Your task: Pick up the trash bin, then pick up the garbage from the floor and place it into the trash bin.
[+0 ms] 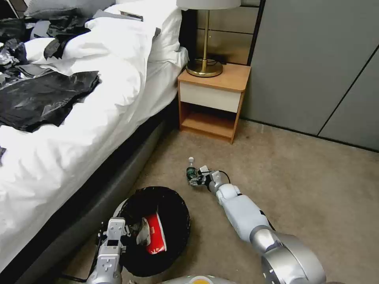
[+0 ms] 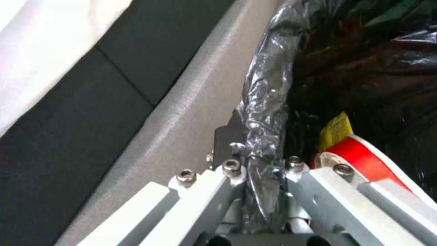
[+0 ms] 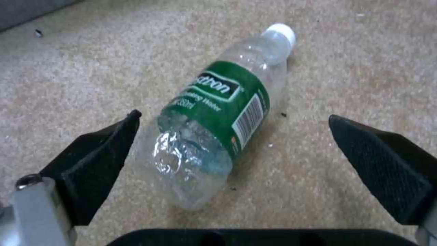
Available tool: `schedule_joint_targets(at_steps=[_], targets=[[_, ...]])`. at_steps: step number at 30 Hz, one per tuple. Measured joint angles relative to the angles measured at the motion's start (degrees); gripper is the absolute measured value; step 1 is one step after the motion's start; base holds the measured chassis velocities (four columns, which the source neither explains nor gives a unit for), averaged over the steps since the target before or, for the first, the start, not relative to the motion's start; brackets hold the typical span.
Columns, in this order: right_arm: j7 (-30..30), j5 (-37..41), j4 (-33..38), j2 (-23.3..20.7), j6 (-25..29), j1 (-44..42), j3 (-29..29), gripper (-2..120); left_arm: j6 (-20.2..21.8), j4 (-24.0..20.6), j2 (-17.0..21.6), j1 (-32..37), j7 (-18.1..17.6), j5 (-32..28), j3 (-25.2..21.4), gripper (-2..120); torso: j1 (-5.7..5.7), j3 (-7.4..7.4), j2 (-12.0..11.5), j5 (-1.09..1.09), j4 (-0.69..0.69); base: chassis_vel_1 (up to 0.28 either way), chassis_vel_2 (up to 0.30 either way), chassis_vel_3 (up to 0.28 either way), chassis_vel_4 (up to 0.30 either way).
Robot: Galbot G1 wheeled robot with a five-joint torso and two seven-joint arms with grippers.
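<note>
The trash bin point(image 1: 182, 215), lined with a glossy black bag, is low in the head view beside the bed. My left gripper point(image 1: 118, 233) is shut on its rim point(image 2: 266, 102), with the bag film pinched between the fingers. Inside lie a red-and-white packet point(image 1: 156, 233) point(image 2: 364, 159) and a yellow wrapper point(image 2: 336, 128). A clear bottle with a green label point(image 1: 191, 170) point(image 3: 218, 112) lies on its side on the carpet. My right gripper point(image 1: 196, 180) point(image 3: 234, 117) is open and low over it, one black pad point(image 3: 100, 160) on each side, not touching.
The bed point(image 1: 79, 130) with a white duvet and black plastic sheets point(image 1: 43, 98) fills the left. A wooden nightstand point(image 1: 213, 102) with a brass lamp point(image 1: 204, 67) stands behind the bottle. Grey wall panels point(image 1: 316, 63) close the back. Bare carpet point(image 1: 316, 185) lies to the right.
</note>
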Motion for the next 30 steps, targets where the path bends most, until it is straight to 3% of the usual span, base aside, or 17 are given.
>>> schedule_joint_targets(at_steps=[24,30], targets=[[0.7,2.3,-1.2,0.0,-3.2,1.0,0.0,99,-0.9,0.0,-0.4,0.5,0.0,1.5,0.3,0,0.00,0.00,0.0,0.00,0.00,0.000,0.000,0.000,0.000],[0.7,2.7,-1.1,0.0,-3.4,1.0,0.0,79,-1.0,0.0,-0.4,0.4,0.0,1.5,0.5,0,0.00,0.00,0.0,0.00,0.00,0.000,0.000,0.000,0.000]])
